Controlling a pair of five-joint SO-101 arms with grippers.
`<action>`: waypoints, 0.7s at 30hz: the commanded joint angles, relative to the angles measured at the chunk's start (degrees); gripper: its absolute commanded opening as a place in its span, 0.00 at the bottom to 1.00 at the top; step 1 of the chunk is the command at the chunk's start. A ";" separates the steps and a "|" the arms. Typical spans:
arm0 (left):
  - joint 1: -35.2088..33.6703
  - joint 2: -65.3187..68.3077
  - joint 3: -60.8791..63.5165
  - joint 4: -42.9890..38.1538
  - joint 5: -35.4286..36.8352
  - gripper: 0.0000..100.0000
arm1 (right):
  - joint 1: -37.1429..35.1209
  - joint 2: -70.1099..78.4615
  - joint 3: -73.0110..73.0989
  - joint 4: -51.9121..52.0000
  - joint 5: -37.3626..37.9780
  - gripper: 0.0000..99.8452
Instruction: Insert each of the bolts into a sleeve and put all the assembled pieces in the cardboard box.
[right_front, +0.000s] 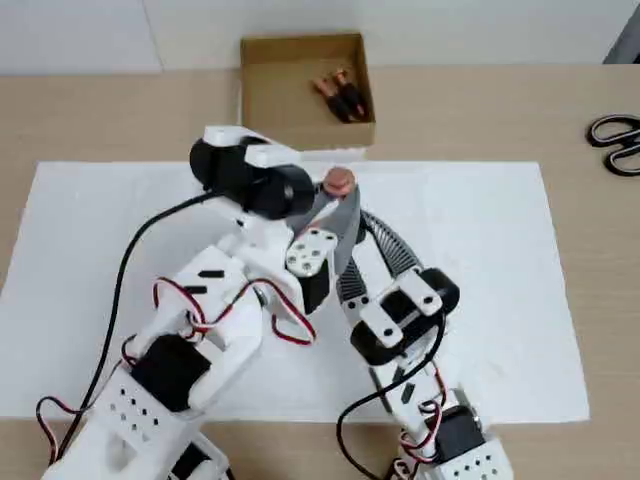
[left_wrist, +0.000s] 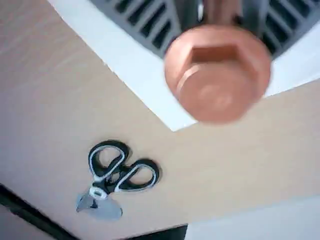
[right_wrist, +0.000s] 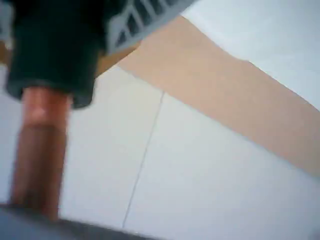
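White arms (right_front: 220, 290), black motors (right_front: 265, 187), red and black cables (right_front: 122, 280), grey slatted fingers (right_front: 346, 226)

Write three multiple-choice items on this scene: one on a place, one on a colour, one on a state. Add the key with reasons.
1. Where do the scissors lie?
A. on the bare table, off the white sheet
B. in the middle of the sheet
C. on the floor

2. What colour is the head of the bolt?
A. blue
B. copper
C. green

3. How does the bolt stand to the black sleeve?
A. lying apart on the sheet
B. side by side, not touching
C. its shank runs into the sleeve

Key: A, the high view shows them on wood past the sheet's edge; B, the left wrist view shows a copper hex head; C, the right wrist view shows the copper shank entering the sleeve.
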 joint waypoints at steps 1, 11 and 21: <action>1.05 -0.26 -1.01 1.14 0.18 0.01 | -0.31 -0.57 0.26 -0.84 0.53 0.00; 2.90 -0.26 -2.07 12.22 -0.18 0.23 | -0.31 -0.57 0.26 -0.84 0.53 0.00; -3.96 -0.26 -10.86 11.78 -6.95 0.32 | -0.31 -0.57 0.09 -0.84 3.87 0.00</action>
